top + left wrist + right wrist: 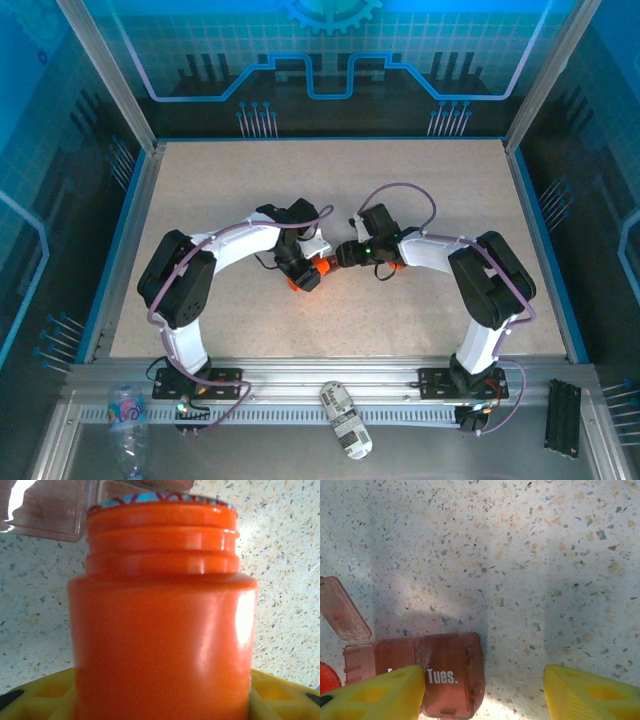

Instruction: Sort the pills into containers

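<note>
My left gripper [162, 702] is shut on an orange bottle [162, 630], whose body sits between the yellow fingers [42, 695]. The cap is off. A blue and red patterned surface [160, 499] shows at the threaded mouth; the pills are hidden. In the top view the bottle [318, 269] lies sideways at table centre, its mouth toward my right gripper [345, 256]. The containers, a dark red-brown tray [447, 670] marked "Tues.", lie flat with one lid [340, 607] flipped up. My right gripper [482, 682] hangs open just above the tray's end, its left finger [380, 695] over the tray.
Speckled tabletop [530, 570] stretches beyond the tray. Blue walls [135, 200] fence the table. On the front rail lie a white labelled bottle [346, 420], a clear plastic bottle [128, 420] and a black strip [562, 415].
</note>
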You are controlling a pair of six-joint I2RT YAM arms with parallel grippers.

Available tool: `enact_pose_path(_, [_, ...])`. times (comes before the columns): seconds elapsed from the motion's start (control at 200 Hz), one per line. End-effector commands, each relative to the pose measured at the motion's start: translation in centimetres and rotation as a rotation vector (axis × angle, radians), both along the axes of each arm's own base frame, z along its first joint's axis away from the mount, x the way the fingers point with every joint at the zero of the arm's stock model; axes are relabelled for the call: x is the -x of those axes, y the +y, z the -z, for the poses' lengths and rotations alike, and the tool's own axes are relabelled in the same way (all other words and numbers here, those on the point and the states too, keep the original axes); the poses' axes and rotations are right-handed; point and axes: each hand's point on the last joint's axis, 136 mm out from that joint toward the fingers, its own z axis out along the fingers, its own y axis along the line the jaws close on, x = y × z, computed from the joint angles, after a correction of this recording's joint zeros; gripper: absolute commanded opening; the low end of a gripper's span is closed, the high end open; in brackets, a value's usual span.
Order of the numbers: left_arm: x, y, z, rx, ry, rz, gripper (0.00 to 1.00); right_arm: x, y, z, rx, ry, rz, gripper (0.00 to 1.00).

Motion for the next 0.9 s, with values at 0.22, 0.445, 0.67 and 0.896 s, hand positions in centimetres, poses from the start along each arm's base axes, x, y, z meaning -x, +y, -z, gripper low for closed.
enact_pose_path(0.22, [-0.12, 0.38, -0.12, -0.082, 0.004, 0.036, 0.0, 0.48, 0.56, 0.76, 0.0, 0.021, -0.011, 0.64])
enact_pose_path(0.445, [-0.06, 0.53, 0.13, -0.118, 0.012, 0.05, 0.0, 0.55, 0.63, 0.8, -0.001, 0.023, -0.013, 0.64])
enact_pose_path(0.67, [-0.2, 0.67, 0.2, -0.15, 0.011, 0.061, 0.0, 0.51, 0.8, 0.71, -0.006, 0.024, -0.015, 0.64])
enact_pose_path(0.896, [-0.44, 0.88, 0.18, -0.177, 0.011, 0.062, 0.0, 0.46, 0.91, 0.62, -0.007, 0.021, -0.018, 0.64])
